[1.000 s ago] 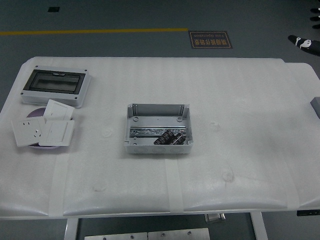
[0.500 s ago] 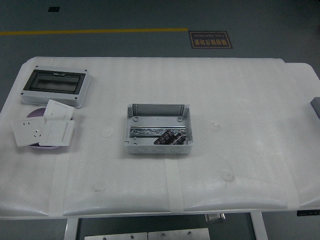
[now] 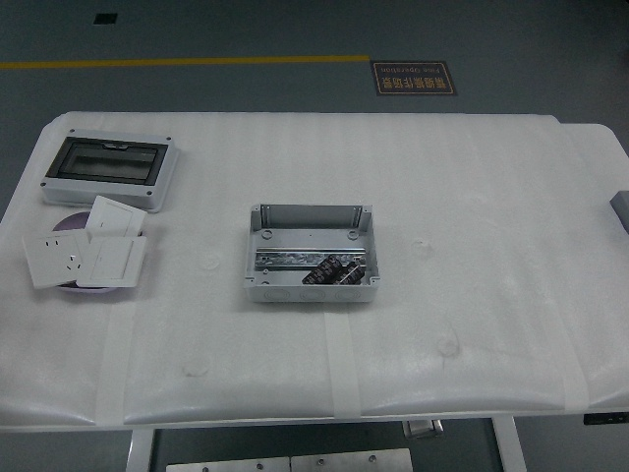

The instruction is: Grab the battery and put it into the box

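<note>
while neither robot hand is in view, so finger state cannot be told, the dark batteries (image 3: 333,272) lie inside the open grey junction box (image 3: 310,221) mid-table (image 3: 472,197), along its near wall.

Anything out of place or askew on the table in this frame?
Nothing stands out. The batteries lie inside the open box; the switch plates are stacked loosely at the left. No hands are in view.
</note>
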`<action>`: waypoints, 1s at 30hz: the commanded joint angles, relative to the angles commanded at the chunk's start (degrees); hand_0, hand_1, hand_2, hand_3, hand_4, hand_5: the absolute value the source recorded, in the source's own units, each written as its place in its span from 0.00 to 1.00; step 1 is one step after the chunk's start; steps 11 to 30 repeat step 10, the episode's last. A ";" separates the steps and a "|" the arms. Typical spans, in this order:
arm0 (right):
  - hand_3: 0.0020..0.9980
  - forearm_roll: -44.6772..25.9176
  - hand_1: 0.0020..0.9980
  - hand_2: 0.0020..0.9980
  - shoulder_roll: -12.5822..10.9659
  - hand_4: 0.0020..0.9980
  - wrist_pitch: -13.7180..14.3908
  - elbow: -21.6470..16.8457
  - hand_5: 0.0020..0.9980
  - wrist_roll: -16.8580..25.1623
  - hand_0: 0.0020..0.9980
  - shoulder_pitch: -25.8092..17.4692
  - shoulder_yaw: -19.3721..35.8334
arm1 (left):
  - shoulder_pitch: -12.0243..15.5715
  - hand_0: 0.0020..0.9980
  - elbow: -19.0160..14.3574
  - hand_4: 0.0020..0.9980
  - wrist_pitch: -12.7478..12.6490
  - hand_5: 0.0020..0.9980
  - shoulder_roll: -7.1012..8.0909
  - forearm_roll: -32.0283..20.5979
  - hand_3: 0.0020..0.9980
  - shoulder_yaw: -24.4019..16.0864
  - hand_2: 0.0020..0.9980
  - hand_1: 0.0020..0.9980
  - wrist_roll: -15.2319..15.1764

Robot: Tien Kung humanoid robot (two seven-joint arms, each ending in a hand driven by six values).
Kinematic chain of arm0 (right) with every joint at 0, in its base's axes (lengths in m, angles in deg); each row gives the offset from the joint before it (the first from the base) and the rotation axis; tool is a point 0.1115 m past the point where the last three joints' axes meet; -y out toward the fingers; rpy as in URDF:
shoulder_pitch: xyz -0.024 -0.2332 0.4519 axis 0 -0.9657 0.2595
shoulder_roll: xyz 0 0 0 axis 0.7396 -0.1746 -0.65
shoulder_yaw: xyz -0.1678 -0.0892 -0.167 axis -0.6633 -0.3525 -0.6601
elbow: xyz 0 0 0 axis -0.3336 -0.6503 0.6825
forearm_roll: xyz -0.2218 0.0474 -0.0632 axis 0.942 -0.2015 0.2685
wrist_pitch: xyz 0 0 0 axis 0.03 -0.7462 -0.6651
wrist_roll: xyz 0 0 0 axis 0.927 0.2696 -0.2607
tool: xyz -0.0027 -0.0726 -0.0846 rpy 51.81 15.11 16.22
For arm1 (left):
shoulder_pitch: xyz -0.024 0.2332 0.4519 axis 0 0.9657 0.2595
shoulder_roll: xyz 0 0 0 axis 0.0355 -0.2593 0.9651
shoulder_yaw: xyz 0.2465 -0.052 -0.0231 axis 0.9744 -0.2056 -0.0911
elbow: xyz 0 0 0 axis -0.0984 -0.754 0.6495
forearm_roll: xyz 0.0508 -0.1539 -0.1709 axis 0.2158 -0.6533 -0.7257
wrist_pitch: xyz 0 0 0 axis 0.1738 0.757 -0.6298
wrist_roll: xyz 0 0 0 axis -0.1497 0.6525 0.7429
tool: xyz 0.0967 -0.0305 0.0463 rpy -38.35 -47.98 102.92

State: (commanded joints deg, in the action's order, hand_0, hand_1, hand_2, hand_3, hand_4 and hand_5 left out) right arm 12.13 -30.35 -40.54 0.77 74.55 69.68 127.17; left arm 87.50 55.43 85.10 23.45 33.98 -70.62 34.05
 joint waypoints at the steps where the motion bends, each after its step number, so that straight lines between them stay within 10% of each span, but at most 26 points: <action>1: 0.83 -0.10 0.71 0.77 -0.01 0.83 -0.10 -0.05 0.41 0.00 0.75 0.09 -0.49 | 0.00 0.66 0.00 0.67 -0.03 0.26 0.02 -0.04 0.64 -0.04 0.58 0.66 -0.02; 30: 0.83 -1.70 0.70 0.76 -0.32 0.81 -0.93 2.21 0.41 0.56 0.75 1.45 -4.40 | -0.05 0.66 0.00 0.68 -0.02 0.26 0.21 -1.23 0.64 0.39 0.58 0.66 -0.22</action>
